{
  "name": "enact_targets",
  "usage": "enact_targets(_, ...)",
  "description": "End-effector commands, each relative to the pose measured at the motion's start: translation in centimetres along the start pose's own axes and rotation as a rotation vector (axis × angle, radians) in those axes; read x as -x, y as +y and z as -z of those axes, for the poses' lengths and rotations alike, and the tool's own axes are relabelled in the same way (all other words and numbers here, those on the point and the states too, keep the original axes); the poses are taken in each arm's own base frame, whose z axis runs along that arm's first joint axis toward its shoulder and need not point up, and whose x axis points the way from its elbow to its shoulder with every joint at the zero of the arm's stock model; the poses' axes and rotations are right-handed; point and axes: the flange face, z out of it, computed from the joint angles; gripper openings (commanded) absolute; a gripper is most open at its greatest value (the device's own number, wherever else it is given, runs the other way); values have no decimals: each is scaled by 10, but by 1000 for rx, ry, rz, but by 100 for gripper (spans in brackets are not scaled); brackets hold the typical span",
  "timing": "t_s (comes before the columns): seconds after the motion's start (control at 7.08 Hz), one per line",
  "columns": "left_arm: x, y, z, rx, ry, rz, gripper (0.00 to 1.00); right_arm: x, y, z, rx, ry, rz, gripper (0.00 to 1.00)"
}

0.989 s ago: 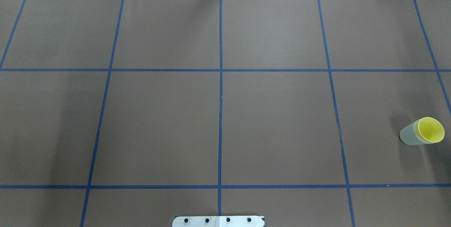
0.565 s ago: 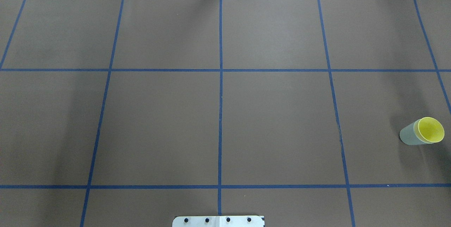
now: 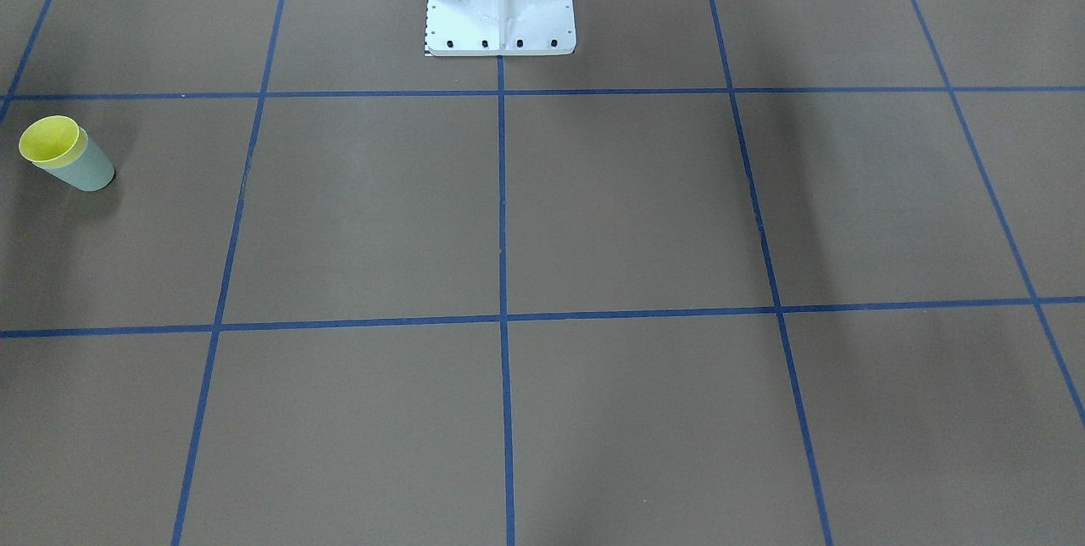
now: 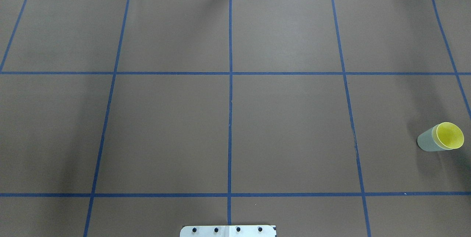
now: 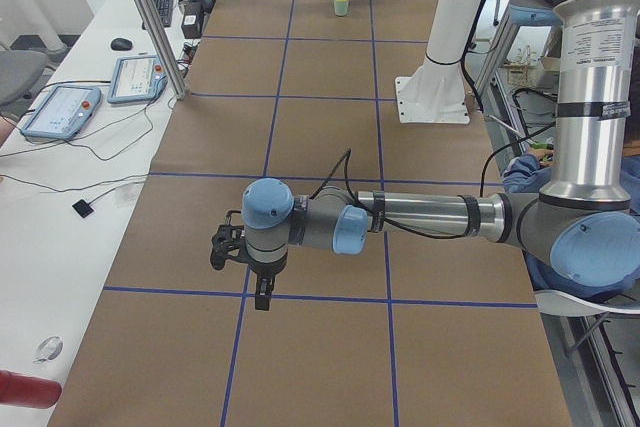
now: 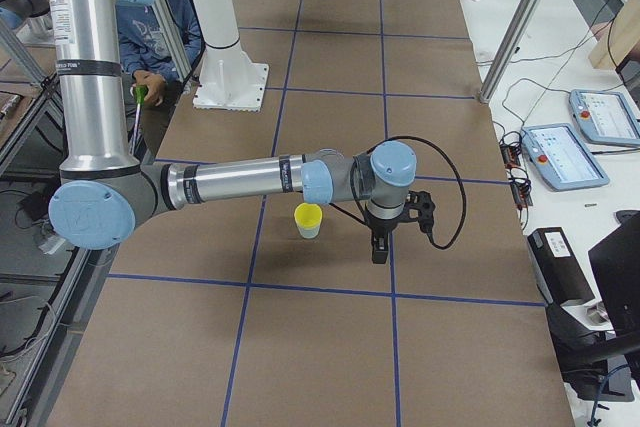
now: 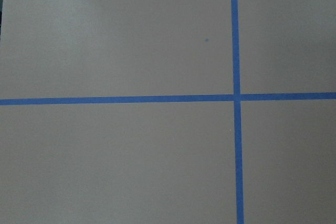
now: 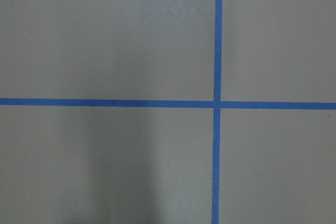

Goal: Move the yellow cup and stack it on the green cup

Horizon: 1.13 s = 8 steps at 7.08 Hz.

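Note:
The yellow cup [image 4: 449,135] sits nested inside the green cup [image 4: 426,142] at the table's right edge, both upright. The pair also shows in the front view, yellow cup [image 3: 51,142] in green cup [image 3: 89,173]. My right gripper [image 6: 379,250] hangs above the table just beside the stacked cups [image 6: 308,219], apart from them. My left gripper [image 5: 262,297] hangs over the table's far left part, away from the cups [image 5: 342,2]. Both grippers show only in the side views, so I cannot tell whether they are open or shut. The wrist views show only brown paper and blue tape.
The white robot base [image 3: 500,3] stands at the middle of the near edge. Blue tape lines grid the brown table cover. Tablets [image 5: 60,112] and cables lie on the side bench beyond the far edge, with aluminium posts [image 5: 150,17]. A person [image 6: 150,37] sits behind the robot.

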Motion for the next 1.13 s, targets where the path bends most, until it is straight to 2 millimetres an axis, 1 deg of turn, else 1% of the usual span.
enact_targets(0.0,-5,-1,1,-2,19,-5,100,2,-1,1,-1,-5,3,100)
enact_targets(0.14,-6,-1,2,-4,22,-8,100,0,3,0,1,-6,1,100)
enact_targets(0.99,-9,-3,4,-13,23,-30,100,0,5,-2,2,-24,0,100)
